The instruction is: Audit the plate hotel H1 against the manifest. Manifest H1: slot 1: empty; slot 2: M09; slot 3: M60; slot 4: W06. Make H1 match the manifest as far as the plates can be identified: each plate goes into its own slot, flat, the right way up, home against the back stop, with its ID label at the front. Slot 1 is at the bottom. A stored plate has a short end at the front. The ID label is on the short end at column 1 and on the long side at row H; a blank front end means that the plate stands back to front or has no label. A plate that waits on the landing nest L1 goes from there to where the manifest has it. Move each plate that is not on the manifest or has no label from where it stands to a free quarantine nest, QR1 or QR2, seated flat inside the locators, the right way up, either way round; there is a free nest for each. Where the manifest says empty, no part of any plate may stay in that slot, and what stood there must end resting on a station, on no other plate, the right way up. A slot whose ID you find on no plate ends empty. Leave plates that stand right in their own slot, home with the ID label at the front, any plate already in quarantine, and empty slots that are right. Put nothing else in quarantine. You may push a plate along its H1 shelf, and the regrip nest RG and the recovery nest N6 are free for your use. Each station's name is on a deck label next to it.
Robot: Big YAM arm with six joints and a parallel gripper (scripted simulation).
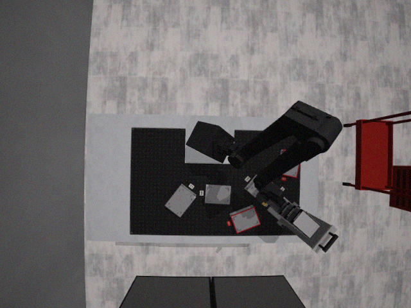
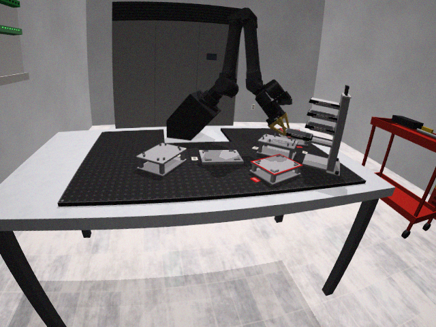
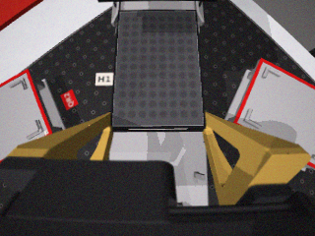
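Note:
My gripper (image 2: 284, 131) (image 3: 157, 117) is shut on the sides of a dark plate (image 2: 299, 134) (image 3: 157, 74), near its front end. The plate is level at slot 1 height and sticks far out of the hotel H1 (image 2: 339, 133) (image 1: 320, 235); its far end is still between the shelf sides in the wrist view. Its front end is seen edge-on, so no ID can be read. Dark plates stand in the three slots above; their labels are unreadable here. The red-rimmed quarantine nests, QR2 (image 3: 12, 105) and the other (image 1: 245, 221) (image 2: 276, 164) (image 3: 287, 100), look empty.
A raised grey nest (image 2: 278, 139) (image 3: 192, 194) stands below the gripper, in front of the hotel. A low nest (image 1: 217, 194) (image 2: 221, 157) and a raised nest (image 1: 180, 201) (image 2: 161, 152) stand further left, without plates. The H1 label (image 3: 103, 79) lies beside the hotel.

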